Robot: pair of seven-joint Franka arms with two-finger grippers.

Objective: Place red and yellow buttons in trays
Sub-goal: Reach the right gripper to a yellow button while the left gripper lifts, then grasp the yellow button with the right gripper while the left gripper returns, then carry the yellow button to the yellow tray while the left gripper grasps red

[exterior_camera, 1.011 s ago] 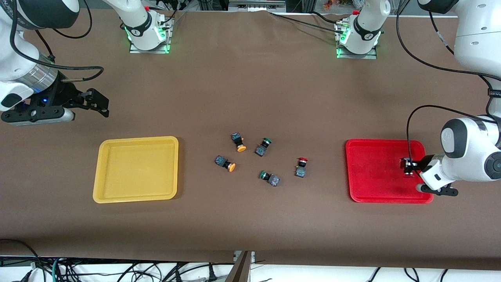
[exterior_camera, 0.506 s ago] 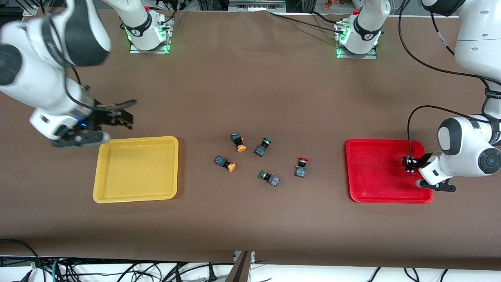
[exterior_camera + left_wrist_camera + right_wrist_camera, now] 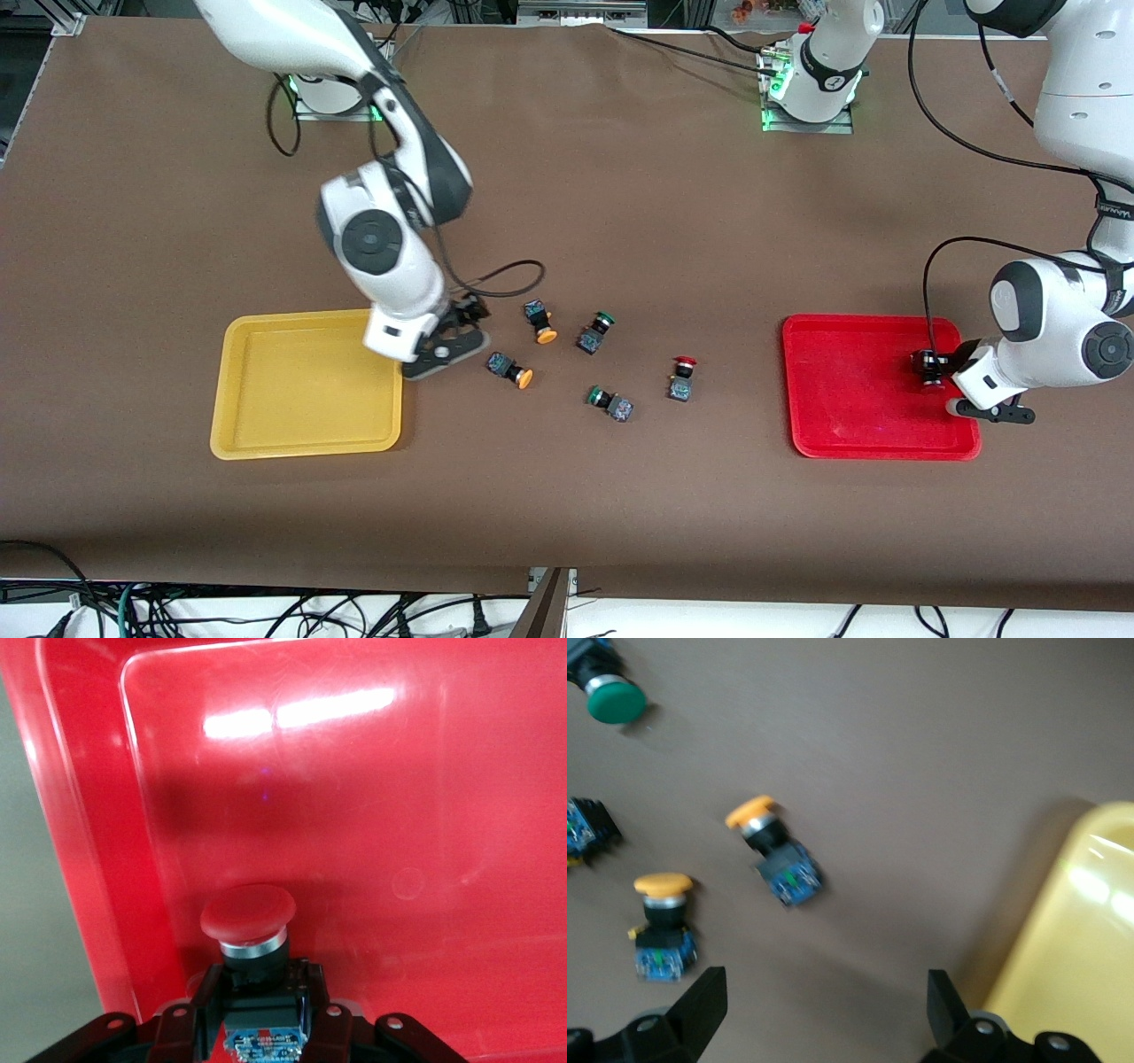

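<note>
Now, notes from where my two pincers stand.

Left pincer: my left gripper [image 3: 257, 1028] hangs low over the shallow red plastic tray [image 3: 850, 434], at the side of it toward my left arm's end of the table; its fingers [image 3: 205, 1001] are clamped on the dark blocky body of a red-capped push-button switch [image 3: 249, 920], cap pointing away from my wrist across the tray floor.

Right pincer: my right gripper [image 3: 465, 323] is over bare brown table [image 3: 567, 496], fingers [image 3: 700, 1001] spread wide with nothing between them.

Yellow tray: the shallow yellow plastic tray [image 3: 306, 443] lies just beside my right pincer, its rim corner showing in the right wrist view [image 3: 1072, 930].

Yellow buttons: two orange-yellow-capped switches lie on the table just ahead of my right pincer, one [image 3: 509, 368] closest to it, the other [image 3: 539, 321] a little farther on; both apart from my fingertips.

Other red button: a second red-capped switch [image 3: 681, 378] lies on the table between my two pincers, closer to my left one.

Green buttons: two green-capped switches [image 3: 596, 331] [image 3: 610, 403] sit among the others, past the yellow pair from my right pincer.
</note>
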